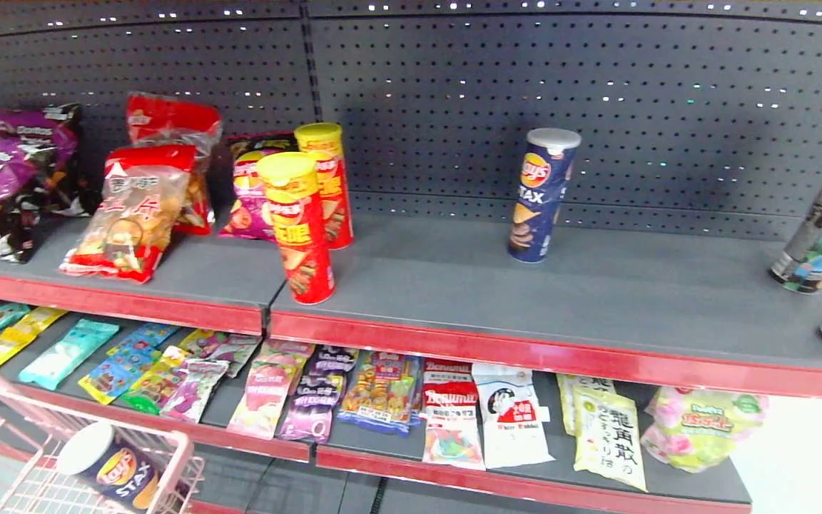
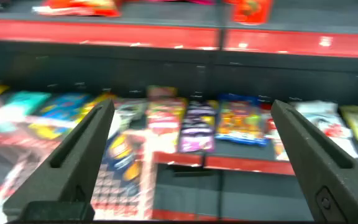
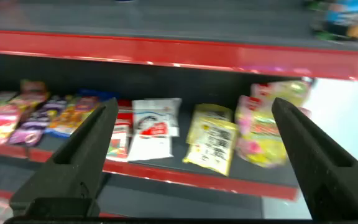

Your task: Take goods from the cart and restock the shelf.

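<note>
We see left gripper and right gripper, jaws apart, empty, blue can in the pink cart, second blue can upright on the shelf

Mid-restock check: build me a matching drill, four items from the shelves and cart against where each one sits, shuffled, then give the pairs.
Things:
1. blue can with grey lid
2. blue can with white lid
3. purple chip bag
4. white pouch

Places:
a. in the pink cart
b. upright, middle of the upper shelf
c. flat on the lower shelf
d. left end of the upper shelf

Pairs: 1-b, 2-a, 3-d, 4-c.
</note>
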